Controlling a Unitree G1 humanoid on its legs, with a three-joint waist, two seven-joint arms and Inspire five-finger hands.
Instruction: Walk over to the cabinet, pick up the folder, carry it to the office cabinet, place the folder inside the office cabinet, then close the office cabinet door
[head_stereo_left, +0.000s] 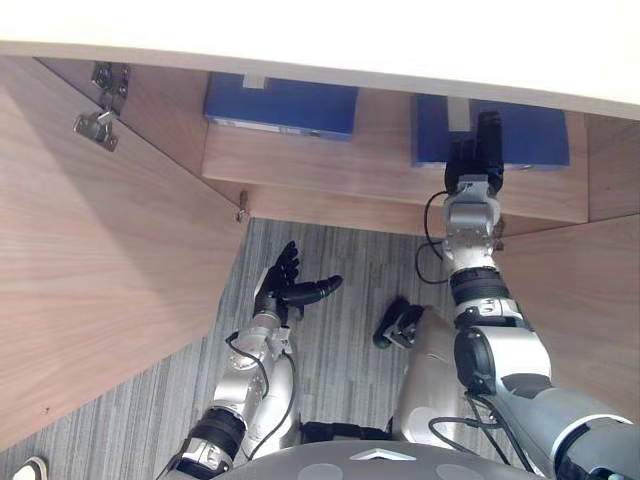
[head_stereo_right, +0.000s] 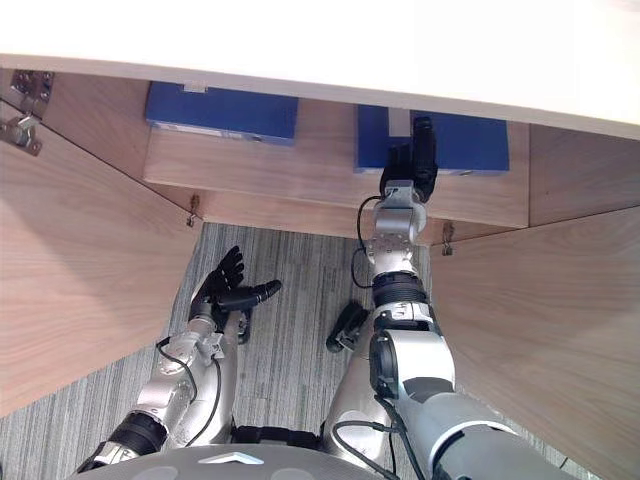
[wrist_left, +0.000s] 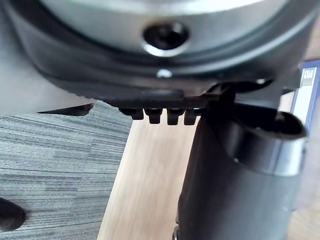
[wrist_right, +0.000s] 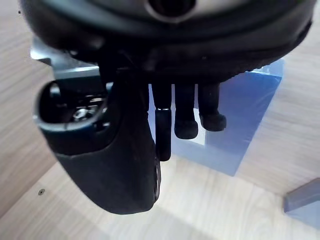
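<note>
Here the right hand (head_stereo_left: 472, 162) reaches onto the shelf (head_stereo_left: 340, 160), fingers straight and loose over the folder (head_stereo_left: 538, 138) at upper right, gripping nothing. The left hand (head_stereo_left: 283, 290) hangs, fingers spread, above the carpet (head_stereo_left: 350, 270), lower centre. A second folder (head_stereo_left: 282, 104) sits upper left. Fetching or just placed, I cannot tell; both doors (head_stereo_left: 100, 260) stand open, so closing remains.

We lose the far ends of left folder (head_stereo_left: 281, 104) and right folder (head_stereo_left: 535, 140) under cabinet top (head_stereo_left: 320, 40), upper frame.

No print is legible; the pale label (wrist_left: 306, 92) on a blue folder (wrist_left: 312, 65) bears a blurred mark.
</note>
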